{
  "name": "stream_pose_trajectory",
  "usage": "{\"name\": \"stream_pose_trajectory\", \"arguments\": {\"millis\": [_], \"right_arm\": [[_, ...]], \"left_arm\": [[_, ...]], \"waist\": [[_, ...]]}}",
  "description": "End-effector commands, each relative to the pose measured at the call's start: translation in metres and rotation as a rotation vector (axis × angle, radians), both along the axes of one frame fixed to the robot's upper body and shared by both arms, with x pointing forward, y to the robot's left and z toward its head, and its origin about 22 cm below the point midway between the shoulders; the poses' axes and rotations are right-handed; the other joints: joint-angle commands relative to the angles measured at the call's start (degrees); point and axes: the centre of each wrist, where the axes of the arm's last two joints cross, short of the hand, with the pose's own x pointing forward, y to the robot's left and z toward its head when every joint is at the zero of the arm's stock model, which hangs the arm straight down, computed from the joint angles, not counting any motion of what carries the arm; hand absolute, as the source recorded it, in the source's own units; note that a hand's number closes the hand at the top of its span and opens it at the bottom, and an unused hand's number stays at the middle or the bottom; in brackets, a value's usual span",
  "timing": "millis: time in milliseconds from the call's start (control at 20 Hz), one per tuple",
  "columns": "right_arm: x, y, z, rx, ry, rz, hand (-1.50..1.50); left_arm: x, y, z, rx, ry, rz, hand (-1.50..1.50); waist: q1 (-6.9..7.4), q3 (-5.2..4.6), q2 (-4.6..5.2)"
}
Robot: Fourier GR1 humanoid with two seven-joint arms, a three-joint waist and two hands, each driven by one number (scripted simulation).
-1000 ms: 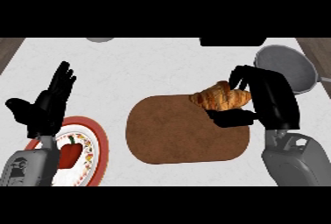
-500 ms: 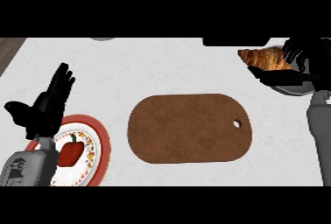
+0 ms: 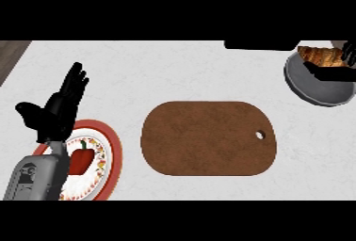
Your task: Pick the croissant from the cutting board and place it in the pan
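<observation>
Since a moment ago, the croissant (image 3: 319, 55) has moved right, to over the pan (image 3: 316, 87), right robot hand (image 3: 348, 52) clamped on it. Bare board (image 3: 208, 139) sits mid-worktop (image 3: 173, 70). Left robot hand (image 3: 59, 106) rests with fingers spread above a plate (image 3: 111, 150) holding a pepper (image 3: 82, 157).

Counter (image 3: 173, 75): pale, faintly marbled top filling most of the view.
Plate (image 3: 113, 150): round, red-rimmed with a patterned white inner band, at the lower left of the counter; its left part is hidden.
Pepper (image 3: 83, 159): red with a green stem, lying on the plate.
Strip (image 3: 10, 54): dark, wood-toned, along the counter's upper left edge.
</observation>
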Motion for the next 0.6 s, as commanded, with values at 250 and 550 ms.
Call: {"name": "stream_pose_trajectory", "arguments": {"millis": [250,550], "right_arm": [[0.001,-0.044,-0.024,-0.004,0.000,-0.101,1.50],[-0.013,-0.055,-0.055,0.146,0.094,-0.076,-1.50]], "left_arm": [[0.008,-0.023,0.008,-0.008,-0.019,-0.057,0.00],[0.009,-0.016,0.007,-0.003,-0.037,-0.053,0.00]], "waist": [[2.58,0.27,1.25],[3.10,0.41,1.87]]}}
